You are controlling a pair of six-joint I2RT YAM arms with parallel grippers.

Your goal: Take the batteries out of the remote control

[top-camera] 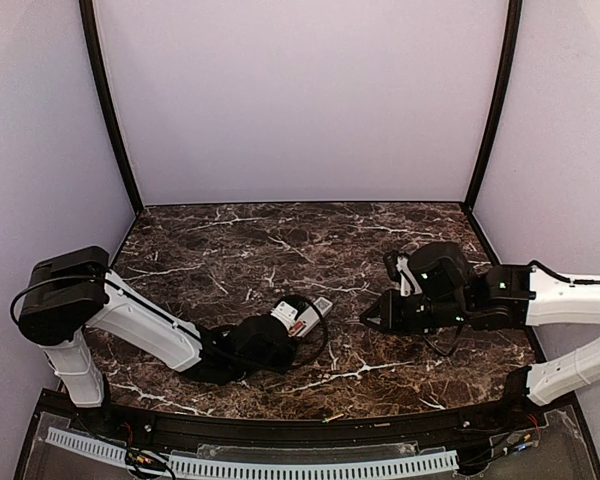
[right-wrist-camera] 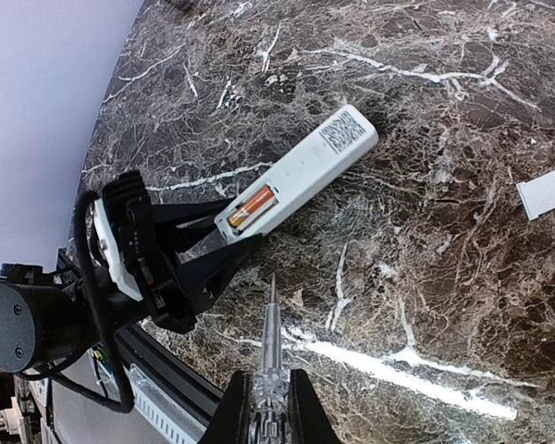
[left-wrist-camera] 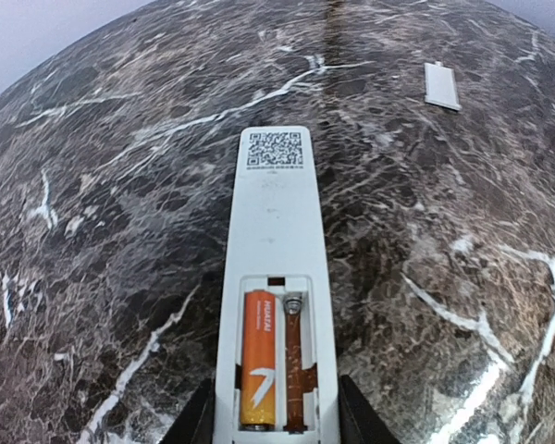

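One battery (left-wrist-camera: 259, 356) lies in the upturned recess of the remote control (left-wrist-camera: 276, 231), near centre; your left gripper (left-wrist-camera: 277, 418) clamps that end steady so the stick (right-wrist-camera: 271, 324) pinched in your right gripper (right-wrist-camera: 268, 407) can pry.

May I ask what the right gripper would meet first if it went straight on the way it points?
Probably the remote control, near its battery end, touched first by the thin grey stick the right gripper holds; depth is unclear.
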